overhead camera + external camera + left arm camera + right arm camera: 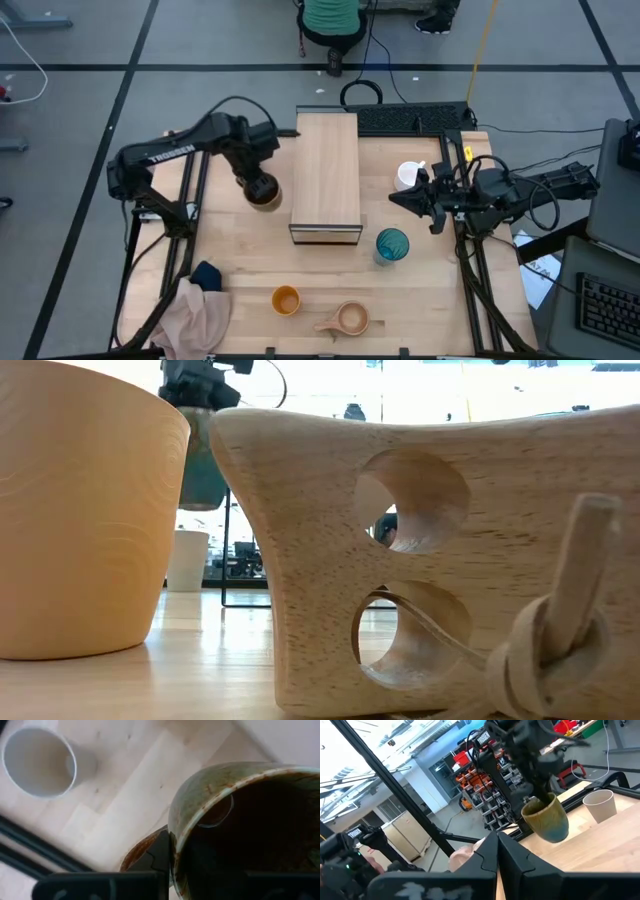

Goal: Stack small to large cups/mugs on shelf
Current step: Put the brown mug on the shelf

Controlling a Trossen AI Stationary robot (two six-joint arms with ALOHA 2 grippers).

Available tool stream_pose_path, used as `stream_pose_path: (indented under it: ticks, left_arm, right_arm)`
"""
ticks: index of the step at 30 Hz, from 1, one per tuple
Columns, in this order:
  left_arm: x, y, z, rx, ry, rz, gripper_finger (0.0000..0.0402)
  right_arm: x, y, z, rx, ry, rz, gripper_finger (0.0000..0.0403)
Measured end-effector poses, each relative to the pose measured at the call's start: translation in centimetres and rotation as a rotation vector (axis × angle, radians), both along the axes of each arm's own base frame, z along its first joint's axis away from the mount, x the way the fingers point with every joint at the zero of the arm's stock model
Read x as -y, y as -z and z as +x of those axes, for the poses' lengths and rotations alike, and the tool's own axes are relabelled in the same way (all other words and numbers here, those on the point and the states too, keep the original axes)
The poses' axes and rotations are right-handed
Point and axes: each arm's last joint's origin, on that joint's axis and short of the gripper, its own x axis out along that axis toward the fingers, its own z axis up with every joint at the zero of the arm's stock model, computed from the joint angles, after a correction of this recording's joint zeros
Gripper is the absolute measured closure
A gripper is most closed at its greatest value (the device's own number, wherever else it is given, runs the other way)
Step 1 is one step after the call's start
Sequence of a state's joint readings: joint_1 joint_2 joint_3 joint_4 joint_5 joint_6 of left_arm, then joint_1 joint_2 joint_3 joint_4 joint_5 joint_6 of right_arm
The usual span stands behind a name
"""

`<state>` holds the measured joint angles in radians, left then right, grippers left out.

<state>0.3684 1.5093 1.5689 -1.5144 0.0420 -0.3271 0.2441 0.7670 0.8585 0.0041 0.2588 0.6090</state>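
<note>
My left gripper (254, 182) is shut on the dark olive-brown mug (265, 192), held in the air just left of the light-wood shelf (326, 170). The mug also shows in the right wrist view (548, 821) and the low view (203, 460). My right gripper (398, 198) is shut and empty beside the white mug (407, 176), right of the shelf. The teal tumbler (392, 244) stands near the shelf's near end. The orange cup (286, 300) and the wooden handled cup (346, 319) stand near the front edge. A small pale cup (38, 762) stands on the table below the left arm. My left gripper holds the mug by its rim (176, 838), coming from above. One finger (161, 851) lies against the outer wall; the other is lost in the dark inside. The mug hangs below the gripper, lifted clear of the table and slightly tilted, mouth up.
A crumpled pink and dark blue cloth (200, 305) lies at the front left corner. A person sits beyond the table's far edge (332, 18). In the low view the orange cup (80, 510) and the wooden cup's handle (450, 560) fill the foreground.
</note>
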Motion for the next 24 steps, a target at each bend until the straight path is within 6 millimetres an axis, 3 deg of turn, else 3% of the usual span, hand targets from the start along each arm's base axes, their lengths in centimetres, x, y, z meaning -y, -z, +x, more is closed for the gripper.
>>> stream_pose_path:
  ticks: [11,24]
  left_arm:
    - [-1.9,-3.3,-1.4,0.083,-0.145,0.0,0.0371]
    - [-3.9,-4.8,-1.4,0.246,-0.229,-0.053,0.0372]
  right_arm:
    - [0.0,0.1,0.0,-0.012,0.001,-0.012,0.0403]
    - [-0.3,1.0,1.4,-0.068,0.001,-0.062,0.0403]
